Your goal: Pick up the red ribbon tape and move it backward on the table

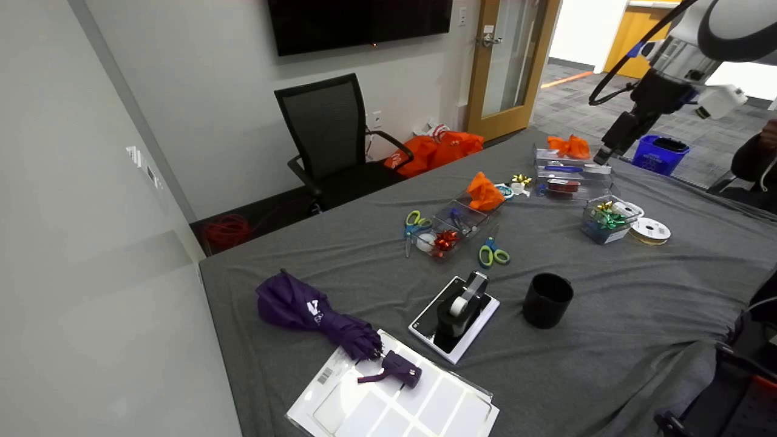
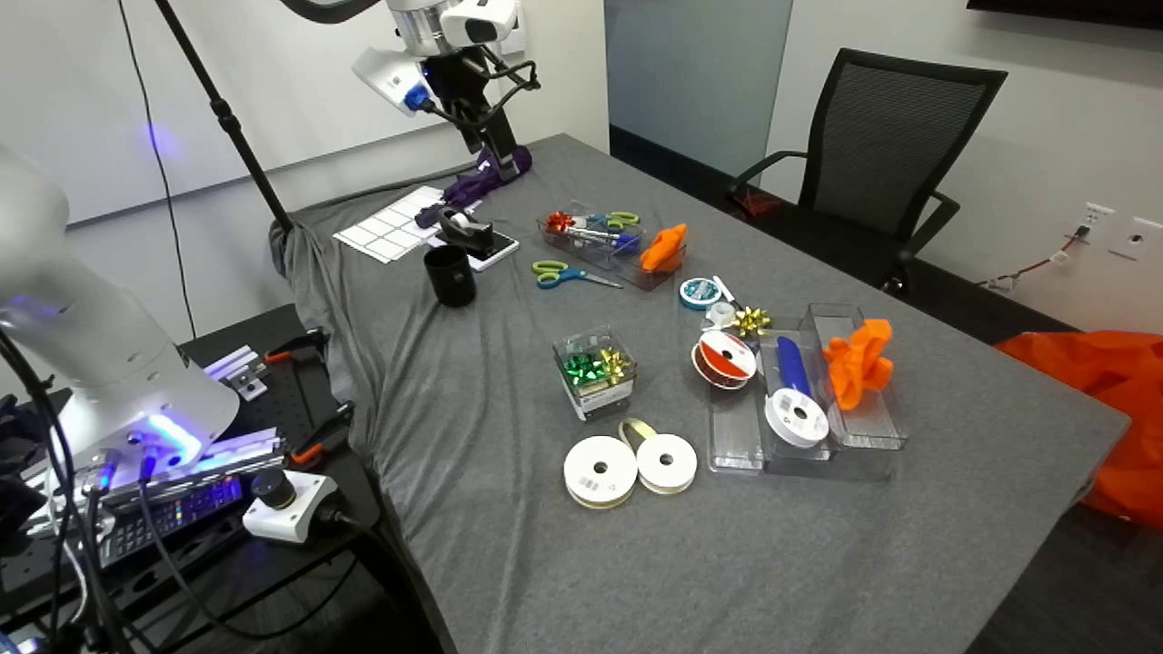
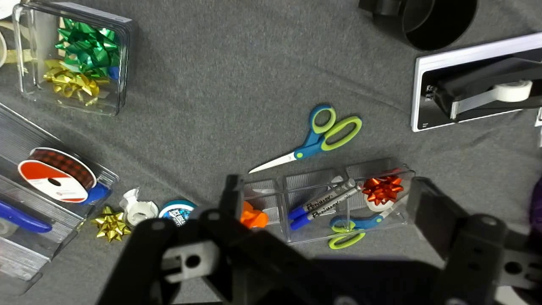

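Note:
The red ribbon tape (image 2: 724,359) is a round roll with a red-and-white label and dark plaid ribbon. It rests tilted on the edge of a clear organizer on the grey-clothed table (image 2: 509,581). It also shows in the wrist view (image 3: 57,174) at the left, and as a dark-red shape inside the organizer in an exterior view (image 1: 563,186). My gripper (image 3: 330,203) is open and empty, with its fingers wide apart. It hangs above the table, well away from the ribbon tape, and also shows in both exterior views (image 1: 602,156) (image 2: 505,169).
The clear organizer (image 2: 736,445) also holds a blue item, a white roll and orange plastic (image 2: 857,363). Around it are a gold bow, a box of bows (image 2: 595,377), white rolls (image 2: 600,472), scissors (image 3: 311,144), a divided tray (image 3: 315,239), a black mug (image 2: 450,275), a tape dispenser and a purple umbrella.

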Action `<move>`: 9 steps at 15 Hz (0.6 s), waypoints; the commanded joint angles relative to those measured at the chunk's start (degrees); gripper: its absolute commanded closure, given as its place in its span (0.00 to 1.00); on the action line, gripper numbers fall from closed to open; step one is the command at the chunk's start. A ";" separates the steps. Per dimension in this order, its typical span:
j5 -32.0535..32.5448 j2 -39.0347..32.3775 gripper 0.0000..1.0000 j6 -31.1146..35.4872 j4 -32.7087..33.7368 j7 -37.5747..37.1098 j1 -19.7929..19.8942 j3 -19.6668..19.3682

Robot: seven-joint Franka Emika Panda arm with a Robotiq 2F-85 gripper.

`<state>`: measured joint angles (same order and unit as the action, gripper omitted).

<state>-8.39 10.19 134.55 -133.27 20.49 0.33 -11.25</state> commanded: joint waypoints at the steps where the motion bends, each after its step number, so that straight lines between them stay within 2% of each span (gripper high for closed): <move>1: -2.24 -1.10 0.00 0.54 0.52 1.23 1.15 0.43; 9: -9.12 -5.65 0.00 4.60 0.78 4.08 3.33 -1.45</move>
<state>-13.65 7.09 136.56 -133.26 21.11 2.13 -12.24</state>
